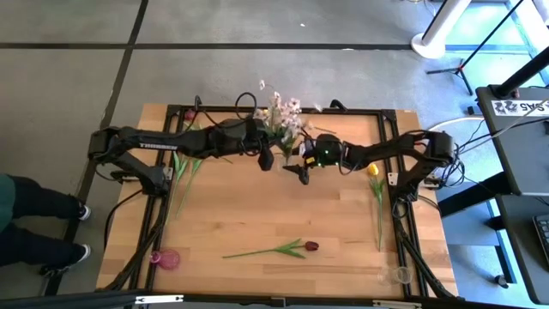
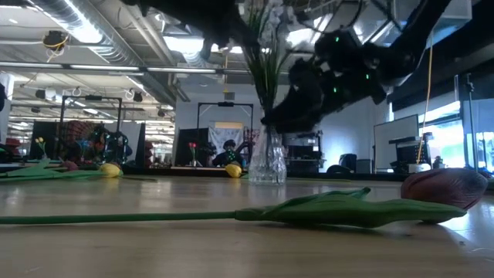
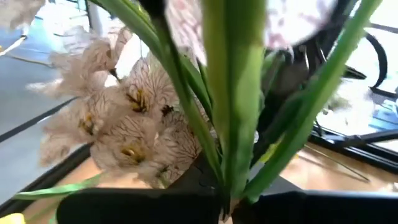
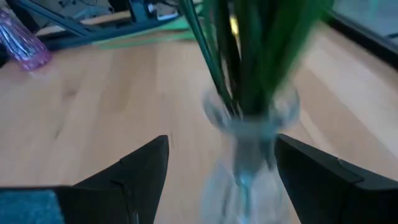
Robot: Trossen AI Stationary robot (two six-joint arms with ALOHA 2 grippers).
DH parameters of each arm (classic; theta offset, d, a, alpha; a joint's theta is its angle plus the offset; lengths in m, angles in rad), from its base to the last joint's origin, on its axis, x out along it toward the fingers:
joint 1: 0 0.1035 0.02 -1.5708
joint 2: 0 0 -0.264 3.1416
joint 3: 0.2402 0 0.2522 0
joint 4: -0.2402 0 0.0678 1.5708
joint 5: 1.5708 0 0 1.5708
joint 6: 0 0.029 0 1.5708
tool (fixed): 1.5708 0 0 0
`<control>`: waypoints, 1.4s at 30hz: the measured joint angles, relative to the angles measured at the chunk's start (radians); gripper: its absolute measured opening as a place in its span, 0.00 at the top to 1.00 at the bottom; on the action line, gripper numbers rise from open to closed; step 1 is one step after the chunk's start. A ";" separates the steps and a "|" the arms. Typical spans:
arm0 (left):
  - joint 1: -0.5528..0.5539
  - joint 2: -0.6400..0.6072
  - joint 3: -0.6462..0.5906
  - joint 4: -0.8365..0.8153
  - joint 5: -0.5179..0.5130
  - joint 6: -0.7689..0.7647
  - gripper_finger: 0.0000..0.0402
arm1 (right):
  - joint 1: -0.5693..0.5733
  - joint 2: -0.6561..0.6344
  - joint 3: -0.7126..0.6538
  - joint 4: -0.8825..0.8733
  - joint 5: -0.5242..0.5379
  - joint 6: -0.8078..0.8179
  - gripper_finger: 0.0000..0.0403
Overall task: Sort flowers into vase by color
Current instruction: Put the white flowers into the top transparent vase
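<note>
The left gripper (image 1: 268, 157) is clenched on the white-pink spray's stems (image 3: 233, 124), holding them upright in the clear vase (image 4: 249, 149) at the table's far middle. The right gripper (image 4: 221, 171) stands released, its fingers either side of the vase, probably to steady it. Both arms reach inward, meeting there. A red tulip (image 1: 310, 246) and a yellow tulip (image 1: 374, 170) lie unsorted

The surface (image 1: 257, 219) is pale wood with a visible grain and a smooth, faintly satin finish. The clear vase (image 4: 245, 152) looks like glossy ribbed glass; a pink vase (image 4: 22, 43) at the surface's edge has the same shiny ribbing. The white-pink blossoms (image 3: 124, 124) look like thin veined fabric. The right gripper (image 4: 221, 177) has matt black plastic-looking fingers (image 4: 140, 171). The surface's frame (image 1: 283, 110) looks like dark matt metal.
</note>
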 joint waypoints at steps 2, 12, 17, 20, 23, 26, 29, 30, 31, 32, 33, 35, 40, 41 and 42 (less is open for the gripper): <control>-0.021 0.000 0.000 -0.001 0.001 0.000 0.99 | 0.020 -0.039 -0.001 -0.031 0.026 0.000 0.29; -0.066 0.017 -0.003 0.012 -0.052 0.038 0.99 | 0.103 -0.305 -0.001 -0.401 0.170 0.006 0.29; -0.063 0.037 -0.003 0.048 -0.052 0.057 0.99 | 0.145 -0.400 0.000 -0.600 0.241 0.010 0.29; -0.058 0.041 -0.003 0.051 -0.048 0.060 0.99 | 0.160 -0.434 0.000 -0.687 0.258 0.027 0.29; -0.047 0.052 -0.003 0.071 -0.045 0.060 0.99 | 0.161 -0.445 -0.001 -0.755 0.263 0.032 0.29; -0.043 0.083 -0.002 0.125 -0.043 0.060 0.99 | 0.159 -0.424 -0.010 -0.773 0.275 0.019 0.29; -0.047 0.094 -0.002 0.164 -0.041 0.060 0.99 | 0.159 -0.400 -0.025 -0.790 0.297 -0.002 0.29; -0.048 0.091 -0.003 0.173 -0.041 0.061 0.99 | 0.159 -0.399 -0.026 -0.789 0.300 -0.001 0.29; -0.048 0.086 -0.004 0.179 -0.040 0.061 0.99 | 0.159 -0.399 -0.026 -0.780 0.300 0.000 0.29; -0.048 0.082 -0.005 0.187 -0.040 0.061 0.99 | 0.159 -0.398 -0.025 -0.777 0.301 0.002 0.29; -0.046 0.074 -0.005 0.194 -0.038 0.062 0.99 | 0.159 -0.398 -0.026 -0.779 0.301 0.005 0.29; -0.041 0.056 -0.005 0.192 -0.038 0.063 0.99 | 0.159 -0.398 -0.026 -0.778 0.301 0.008 0.29; -0.042 0.005 -0.005 0.191 -0.016 0.063 0.99 | 0.159 -0.398 -0.025 -0.772 0.301 0.023 0.29; -0.042 -0.003 -0.004 0.192 -0.016 0.063 0.99 | 0.158 -0.398 -0.025 -0.769 0.301 0.025 0.29; -0.038 -0.012 -0.004 0.182 -0.013 0.063 0.99 | 0.158 -0.397 -0.025 -0.758 0.301 0.025 0.29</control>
